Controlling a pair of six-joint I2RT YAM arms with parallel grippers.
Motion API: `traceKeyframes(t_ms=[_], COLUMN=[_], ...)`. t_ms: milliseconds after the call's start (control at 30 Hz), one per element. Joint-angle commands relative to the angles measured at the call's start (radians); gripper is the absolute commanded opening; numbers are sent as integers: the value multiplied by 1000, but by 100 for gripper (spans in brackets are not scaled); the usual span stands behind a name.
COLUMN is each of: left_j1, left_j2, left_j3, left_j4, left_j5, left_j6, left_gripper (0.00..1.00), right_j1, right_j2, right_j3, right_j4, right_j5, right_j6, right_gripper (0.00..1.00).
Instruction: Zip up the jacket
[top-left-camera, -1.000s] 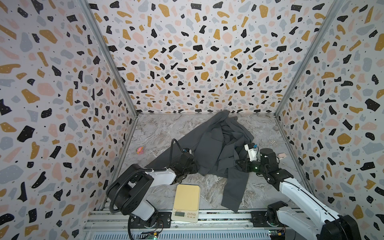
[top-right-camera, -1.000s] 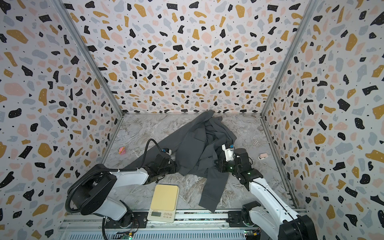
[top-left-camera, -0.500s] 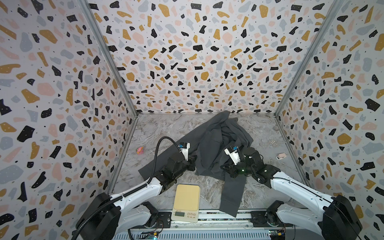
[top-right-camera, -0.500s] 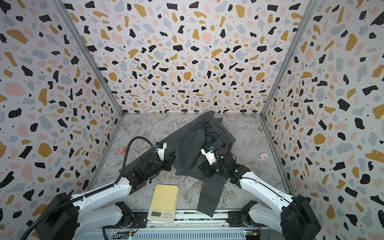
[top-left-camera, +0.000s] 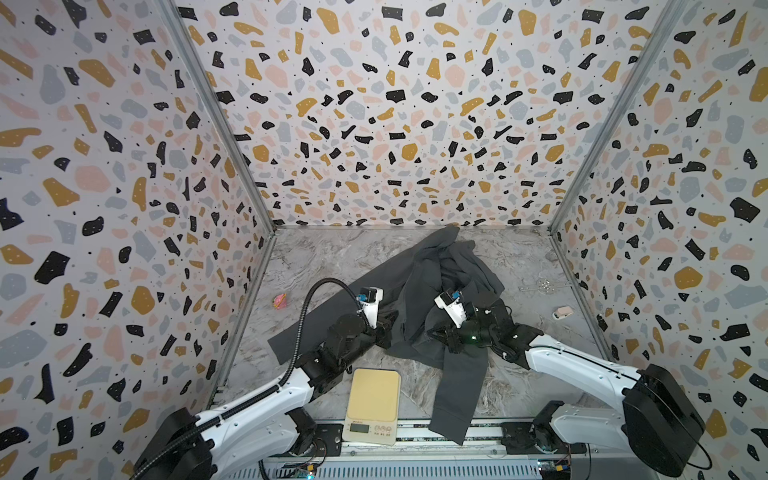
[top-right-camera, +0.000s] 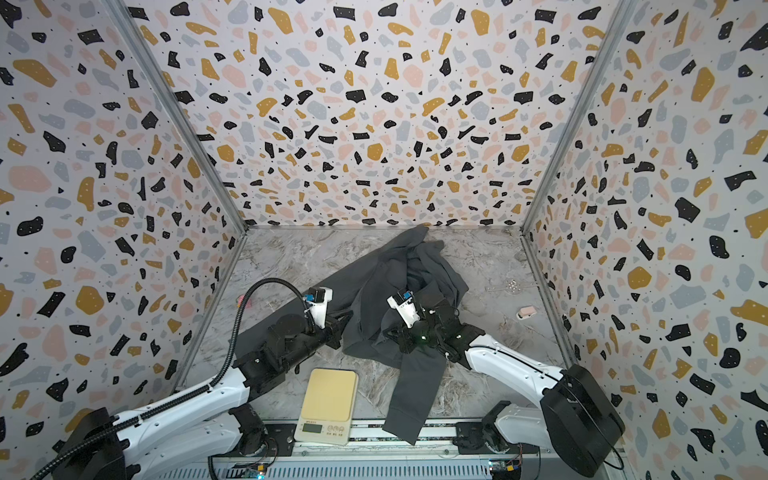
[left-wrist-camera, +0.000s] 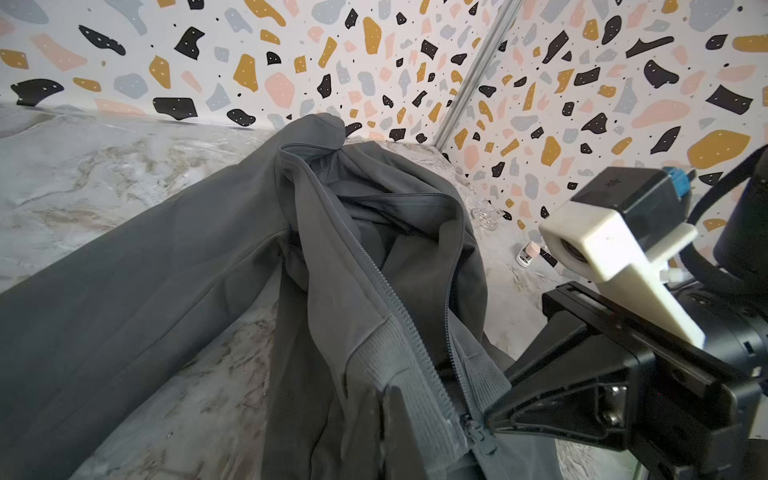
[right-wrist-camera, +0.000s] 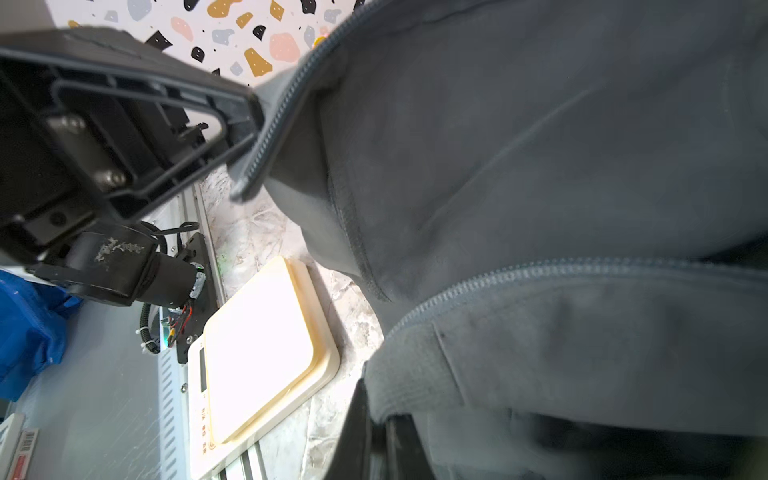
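While the charcoal jacket (top-left-camera: 440, 291) lies crumpled on the marbled grey worktop (top-left-camera: 332, 257), one sleeve trailing over the near rail, both end effectors pinch its ribbed hem. The left end effector (top-left-camera: 388, 326) is clamped tight on the knitted band beside one row of zipper teeth. The right end effector (top-left-camera: 436, 336) is closed on the soft fabric of the opposite front, its tip at the zipper slider (left-wrist-camera: 478, 436). From there two grey toothed tapes spread apart toward the stand collar. A cream, round-cornered kitchen scale (top-left-camera: 374, 395) sits just beside the sleeve
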Motion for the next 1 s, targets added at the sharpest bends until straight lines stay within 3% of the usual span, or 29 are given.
traceKeyframes(t_ms=[0, 333, 767, 967], left_j1=[-21, -108, -189, -232], left_j2=[5, 93, 133, 163], left_j3=[-23, -62, -80, -117], left_j4=[105, 279, 322, 423], left_j5=[-31, -107, -328, -400], left_j6=[20, -40, -35, -12], left_gripper=[0, 0, 0, 0], right_j1=[5, 5, -1, -1], right_j2=[-19, -78, -82, -82], right_j3=[17, -154, -177, -177], right_j4=[72, 345, 418, 417], right_j5=[-34, -66, -65, -40], right_j6=[32, 199, 316, 339], right_gripper=[0, 0, 0, 0])
